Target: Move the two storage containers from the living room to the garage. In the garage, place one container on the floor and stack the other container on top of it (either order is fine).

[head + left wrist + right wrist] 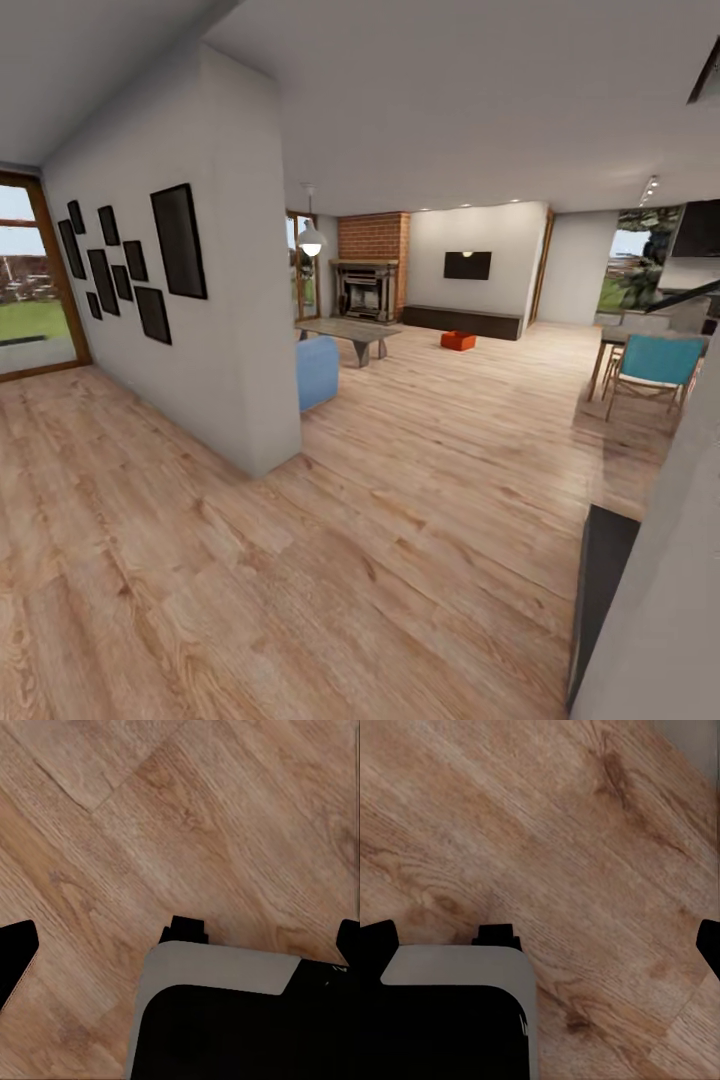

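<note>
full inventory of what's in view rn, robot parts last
orange-red storage bin: one blob seen, too far to tell if two, on wood-plank floor before the cabinet
long low dark-brown cabinet: 1, far wall
black TV screen: 1, above cabinet
brick fireplace: 1, red-brown, far left
grey coffee table: 1, mid-room
light blue seat: 1, behind partition wall
black picture frames: about nine, partition wall
teal chair: 1, right
left gripper: black fingertips wide apart, over floor
right gripper: same
</note>
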Robot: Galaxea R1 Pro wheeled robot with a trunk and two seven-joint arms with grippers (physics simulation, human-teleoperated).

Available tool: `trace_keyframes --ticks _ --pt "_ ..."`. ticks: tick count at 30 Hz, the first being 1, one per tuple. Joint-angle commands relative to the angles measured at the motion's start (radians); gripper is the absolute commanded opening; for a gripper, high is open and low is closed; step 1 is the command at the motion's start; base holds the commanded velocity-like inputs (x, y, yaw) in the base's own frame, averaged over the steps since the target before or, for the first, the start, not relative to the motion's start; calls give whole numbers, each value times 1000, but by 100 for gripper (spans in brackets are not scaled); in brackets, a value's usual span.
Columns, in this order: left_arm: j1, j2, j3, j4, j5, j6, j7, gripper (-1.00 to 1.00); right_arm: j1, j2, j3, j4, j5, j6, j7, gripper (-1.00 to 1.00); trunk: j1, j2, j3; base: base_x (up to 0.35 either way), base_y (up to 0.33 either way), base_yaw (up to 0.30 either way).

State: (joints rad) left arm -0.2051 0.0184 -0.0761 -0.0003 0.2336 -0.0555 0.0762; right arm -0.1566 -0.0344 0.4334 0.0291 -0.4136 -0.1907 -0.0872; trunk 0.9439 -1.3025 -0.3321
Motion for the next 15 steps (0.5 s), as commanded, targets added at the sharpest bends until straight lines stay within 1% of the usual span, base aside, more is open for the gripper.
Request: trace_keyframes --ticks 1,15 --pt "0 0 -8 1 9 -3 2 100 -1 1 8 3 -8 -5 0 100 1 -1 -1 325 0 -245" --pt "0 0 -8 0 9 -3 2 100 -1 -1 8 3 -7 -7 0 100 1 -1 -1 325 0 -243"
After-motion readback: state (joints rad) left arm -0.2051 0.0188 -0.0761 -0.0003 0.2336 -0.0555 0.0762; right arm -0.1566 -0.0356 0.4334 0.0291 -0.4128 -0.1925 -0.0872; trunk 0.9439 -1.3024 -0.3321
